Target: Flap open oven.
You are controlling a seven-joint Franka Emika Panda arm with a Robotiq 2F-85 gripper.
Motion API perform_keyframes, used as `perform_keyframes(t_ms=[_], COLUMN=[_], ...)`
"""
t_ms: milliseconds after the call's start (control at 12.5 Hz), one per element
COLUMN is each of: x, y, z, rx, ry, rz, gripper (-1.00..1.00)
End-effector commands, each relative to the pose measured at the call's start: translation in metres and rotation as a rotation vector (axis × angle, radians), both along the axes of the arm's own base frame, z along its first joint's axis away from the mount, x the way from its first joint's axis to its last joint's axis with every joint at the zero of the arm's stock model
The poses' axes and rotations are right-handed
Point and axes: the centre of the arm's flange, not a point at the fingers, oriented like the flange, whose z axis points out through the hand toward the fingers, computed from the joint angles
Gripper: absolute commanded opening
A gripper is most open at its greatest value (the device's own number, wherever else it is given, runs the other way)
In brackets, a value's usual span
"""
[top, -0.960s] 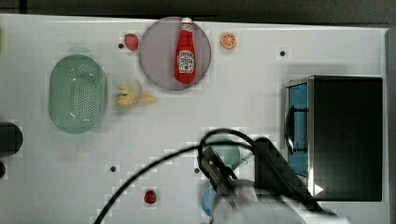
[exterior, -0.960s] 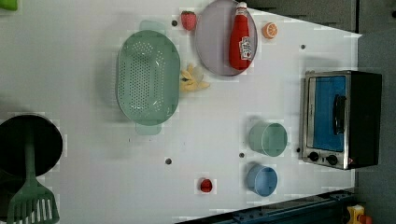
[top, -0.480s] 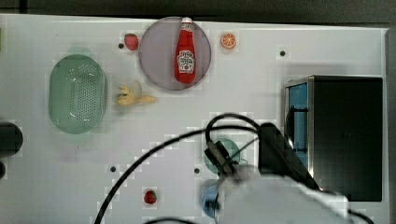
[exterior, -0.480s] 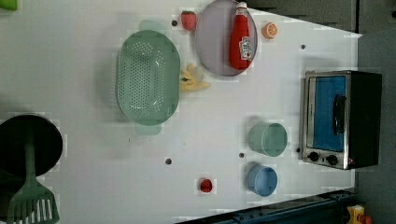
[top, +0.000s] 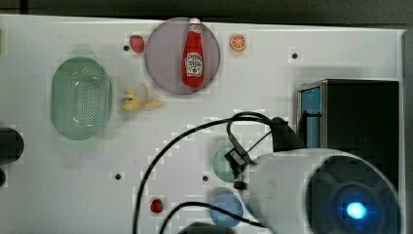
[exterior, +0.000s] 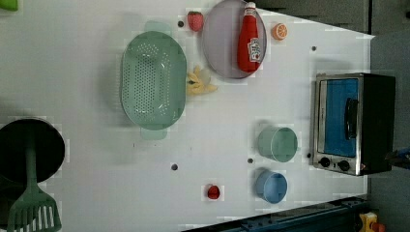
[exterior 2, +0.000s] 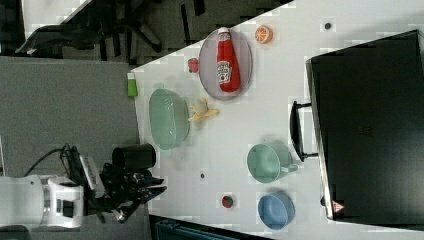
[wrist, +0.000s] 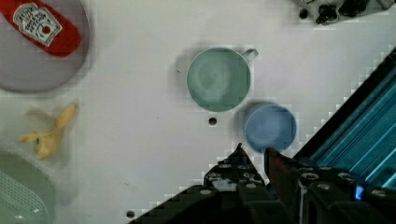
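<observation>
Insp. note: the oven [exterior: 353, 123] is found at the right edge of the table [exterior: 87, 63] in the left view, mid-height of the frame. Its blue glass door [exterior: 338, 116] is seen shut and flush in the silver frame, with the dark bar handle [exterior: 351, 118] across it and two black knobs [exterior: 333, 164] below it in frame. In the right view the oven's black top is seen at frame right, and the handle stands off the front toward the green cup [exterior: 276, 143]. The green cup is placed just beside the oven front. A blue cup [exterior: 271, 186] sits close below it in the left view. At upper centre of the left view a ketchup bottle [exterior: 250, 38] is laid on a grey plate [exterior: 220, 43]. A strawberry [exterior: 195, 20] is noted to the plate's left and an orange slice [exterior: 279, 31] to its right. A green colander [exterior: 153, 79] is noted left of centre, a banana peel [exterior: 199, 84] touching or just beside its rim. The arm [top: 311, 195] is seen at lower right of the top view, overlapping the oven's front corner in frame; contact can't be told. In the wrist view the gripper [wrist: 254, 156] is seen above bare table, near the blue cup. Its jaws are drawn close, a slim gap is left, and nothing is held.
</observation>
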Motion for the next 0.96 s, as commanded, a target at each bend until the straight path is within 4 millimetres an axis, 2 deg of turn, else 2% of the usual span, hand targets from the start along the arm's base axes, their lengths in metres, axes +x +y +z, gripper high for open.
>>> perform_keyframes(t_ms=[80,320,560,960], x=[-0.008,-0.003,0.006,0.043], y=[-0.052,-0.094,-0.127,-0.173], z=[0.009,-0.011,-0.045,-0.104], rx=[-0.026,-0.091,-0.090,-0.157], ry=[-0.068,-0.066,-0.046,-0.084], rz=[0.231,0.433,0.622,0.805], gripper=[-0.65,-0.65,-0.65,-0.65])
